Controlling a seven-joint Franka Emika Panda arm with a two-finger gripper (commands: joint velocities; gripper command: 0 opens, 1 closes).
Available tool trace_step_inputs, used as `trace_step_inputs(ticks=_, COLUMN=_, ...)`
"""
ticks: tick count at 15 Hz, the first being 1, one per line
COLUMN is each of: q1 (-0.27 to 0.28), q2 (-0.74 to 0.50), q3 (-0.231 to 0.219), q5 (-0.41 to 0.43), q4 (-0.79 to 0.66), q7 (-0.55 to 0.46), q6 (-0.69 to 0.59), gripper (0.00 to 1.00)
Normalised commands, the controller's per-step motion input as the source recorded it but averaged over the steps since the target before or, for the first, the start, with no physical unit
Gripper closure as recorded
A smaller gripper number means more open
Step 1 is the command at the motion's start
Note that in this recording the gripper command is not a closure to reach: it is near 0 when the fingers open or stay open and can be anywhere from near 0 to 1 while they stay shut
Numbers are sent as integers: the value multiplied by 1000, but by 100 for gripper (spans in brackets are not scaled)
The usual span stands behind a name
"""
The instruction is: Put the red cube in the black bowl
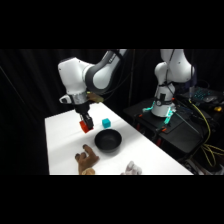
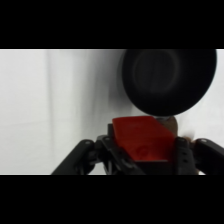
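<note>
In the side view the white arm's gripper (image 1: 85, 123) hangs left of centre in the frame, above the white table (image 1: 62, 142); its two fingers are closed onto the small red-orange cube (image 1: 85, 126), which sits lifted off the tabletop, just to the upper left of the round matte black bowl (image 1: 108, 140); the bowl rests on the table near the middle of the frame; a small cyan cube (image 1: 106, 122) lies just above the bowl, to the right of the gripper; a brown hand-shaped toy (image 1: 86, 160) lies at the lower centre-left, below the bowl; a pale, whitish object (image 1: 131, 169), too blurred to identify, sits at the bottom edge to the right of the toy.

In the wrist view the red cube (image 2: 142, 141) fills the lower centre, clamped in the gripper (image 2: 144, 150), its black linkage spreading along the bottom edge; the black bowl (image 2: 170, 80) occupies the upper right, its rim just beyond the cube's top edge; bare white table (image 2: 55, 95) covers the left half.
</note>
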Motion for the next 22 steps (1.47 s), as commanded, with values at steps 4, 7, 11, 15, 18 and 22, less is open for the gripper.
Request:
trace_step_inputs(ticks=4, q1=142, q2=-522, q3=28, q5=79, q4=-581, q7=150, q6=-6, gripper=100)
trace_step_inputs(ticks=7, q1=61, q2=-285, q3=29, q5=138, q4=-421, q7=4, q6=110, gripper=100)
trace_step_inputs(ticks=11, q1=-44, q2=-36, q3=11, q5=191, q4=-204, q7=-189, q6=313, gripper=100)
trace_step_inputs(ticks=15, q1=-66, q2=71, q3=23, q5=160, q4=-59, q7=-208, q6=324, gripper=0)
trace_step_inputs(ticks=18, q1=-59, q2=-45, q3=63, q5=163, q4=-69, q7=-148, q6=159, gripper=0)
trace_step_inputs(ticks=22, q1=30, q2=-296, q3=20, q5=40, q4=-104, q7=90, q6=-103, gripper=0)
